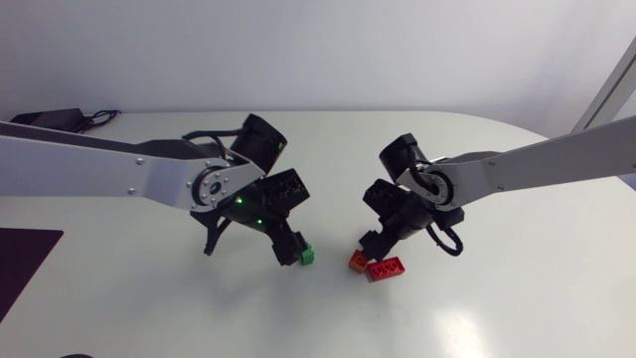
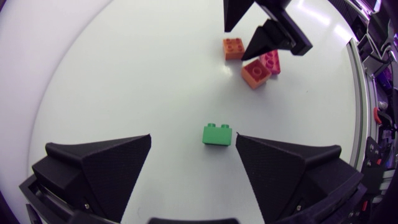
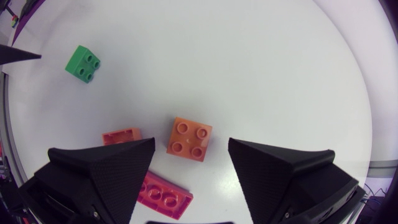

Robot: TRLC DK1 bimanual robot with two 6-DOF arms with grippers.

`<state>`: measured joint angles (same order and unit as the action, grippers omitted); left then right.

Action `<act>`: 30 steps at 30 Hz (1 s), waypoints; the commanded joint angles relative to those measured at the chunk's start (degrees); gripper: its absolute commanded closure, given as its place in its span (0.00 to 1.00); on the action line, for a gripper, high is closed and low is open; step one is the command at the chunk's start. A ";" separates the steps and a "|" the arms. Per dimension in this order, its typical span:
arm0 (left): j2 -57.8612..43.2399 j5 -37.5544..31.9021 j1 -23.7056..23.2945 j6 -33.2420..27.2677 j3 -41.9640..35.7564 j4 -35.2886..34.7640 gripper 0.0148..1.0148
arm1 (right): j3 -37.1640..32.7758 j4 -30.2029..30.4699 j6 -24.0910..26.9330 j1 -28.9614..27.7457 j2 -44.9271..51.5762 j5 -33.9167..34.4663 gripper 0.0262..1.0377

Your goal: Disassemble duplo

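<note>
In the head view, the left gripper (image 1: 290, 249) covers part of the green brick (image 1: 308, 256), in the lower middle of the frame. The right gripper (image 1: 383, 244) hides one of the orange bricks under it. Only the red brick (image 1: 388, 268) and a bit of orange beside it peek out, and I cannot tell which orange brick that bit is.

In the right wrist view, one finger covers an end of the red brick (image 3: 163, 194). In the left wrist view, the other arm's finger tip sits in front of the red brick (image 2: 271, 61).

The left arm (image 1: 99, 164) comes in from the left edge and reaches to the middle. Its wrist bends down, so the gripper points at the table (image 1: 497, 298). The right arm (image 1: 537, 159) comes in from the right edge, slants down to the middle and bends down too.

The left gripper (image 2: 193, 139) is spread wide. The green brick (image 2: 218, 134) lies on the table between its fingers, right next to one finger and well apart from the other.

The right gripper (image 3: 191, 142) is spread wide too and holds nothing. The orange brick (image 3: 189, 139) lies flat between its fingers and touches neither. The small orange brick (image 3: 122, 135) lies just beside it, near one finger. The green brick (image 3: 83, 63) lies alone, well apart from these three.
</note>
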<state>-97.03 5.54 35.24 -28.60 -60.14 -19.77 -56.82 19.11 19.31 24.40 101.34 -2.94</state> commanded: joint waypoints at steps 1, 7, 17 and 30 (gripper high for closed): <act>5.28 -0.27 -0.35 1.18 2.31 -1.15 0.04 | 1.62 1.54 0.46 0.56 -4.92 0.30 0.04; 16.70 -0.36 0.00 2.67 4.15 -5.10 0.04 | 5.49 7.69 -1.12 0.82 -20.92 -0.49 0.04; 34.46 -4.05 -0.70 7.42 7.14 -12.75 0.04 | 8.13 25.36 -6.04 0.47 -48.69 -3.39 0.04; 49.57 -6.51 -1.32 13.92 10.48 -20.13 0.04 | 5.40 38.89 -8.50 0.12 -63.20 -3.56 0.04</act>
<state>-49.28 -0.49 34.70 -16.78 -51.81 -38.98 -50.50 56.82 12.58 24.75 39.11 -6.07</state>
